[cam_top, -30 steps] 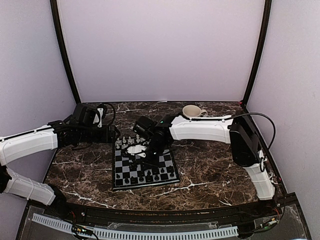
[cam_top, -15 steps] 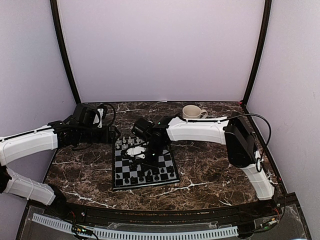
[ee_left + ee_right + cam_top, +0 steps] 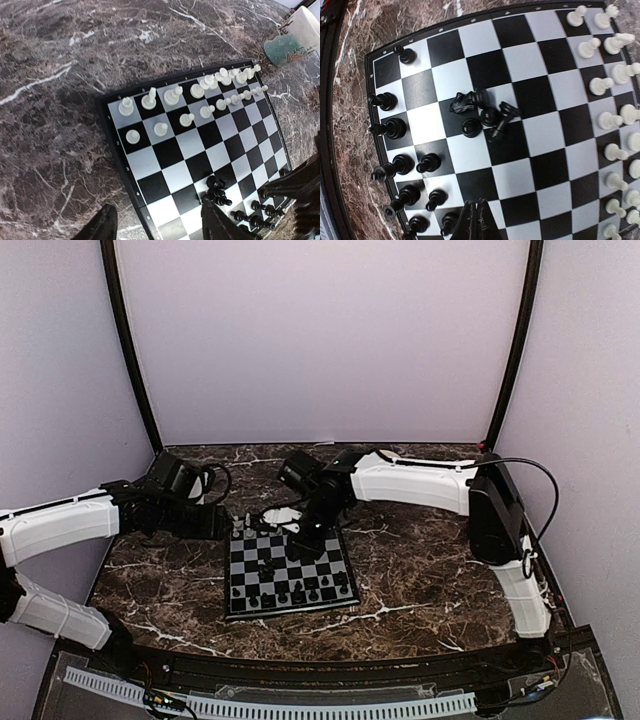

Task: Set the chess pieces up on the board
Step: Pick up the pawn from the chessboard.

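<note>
The board (image 3: 318, 562) lies mid-table. White chess pieces (image 3: 192, 102) stand in two rows along its far side, and they line the right edge in the right wrist view (image 3: 615, 120). Black pieces (image 3: 395, 150) stand along the near side (image 3: 297, 594). Several loose black pieces (image 3: 482, 114), some toppled, are heaped near the middle (image 3: 216, 192). My left gripper (image 3: 160, 229) hangs open over the board's left edge with nothing between its fingers. My right gripper (image 3: 479, 220) is shut and empty above the black side, apart from the heap.
A pale mug (image 3: 295, 37) stands on the dark marble tabletop (image 3: 420, 570) beyond the board's far right corner; the right arm (image 3: 420, 485) hides it in the top view. Side walls and black posts close in the table.
The right arm has lifted and swung toward the far side, its gripper pulling back from the board's middle. The left gripper's fingers have come somewhat closer together.
</note>
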`<action>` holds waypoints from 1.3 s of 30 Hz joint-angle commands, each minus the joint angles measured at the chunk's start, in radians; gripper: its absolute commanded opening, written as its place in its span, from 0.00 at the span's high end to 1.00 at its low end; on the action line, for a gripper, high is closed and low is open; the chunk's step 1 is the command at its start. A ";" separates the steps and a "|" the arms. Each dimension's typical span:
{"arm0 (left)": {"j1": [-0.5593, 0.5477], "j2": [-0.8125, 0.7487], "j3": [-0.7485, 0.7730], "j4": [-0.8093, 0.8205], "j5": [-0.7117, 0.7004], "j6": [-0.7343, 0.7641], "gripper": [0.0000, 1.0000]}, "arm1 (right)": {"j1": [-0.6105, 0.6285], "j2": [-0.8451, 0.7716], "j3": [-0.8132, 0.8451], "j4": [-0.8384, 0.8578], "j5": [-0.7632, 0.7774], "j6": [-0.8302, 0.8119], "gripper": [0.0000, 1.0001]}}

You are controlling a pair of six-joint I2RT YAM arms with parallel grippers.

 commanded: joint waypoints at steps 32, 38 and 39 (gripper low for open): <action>-0.241 0.476 0.329 -0.210 0.077 0.212 0.70 | -0.323 -0.469 -0.509 0.275 -0.128 -0.003 0.85; -0.263 0.527 0.361 -0.240 0.069 0.210 0.68 | -0.326 -0.461 -0.508 0.274 -0.124 -0.008 0.84; -0.266 0.531 0.362 -0.246 0.066 0.209 0.68 | -0.326 -0.459 -0.508 0.275 -0.125 -0.008 0.84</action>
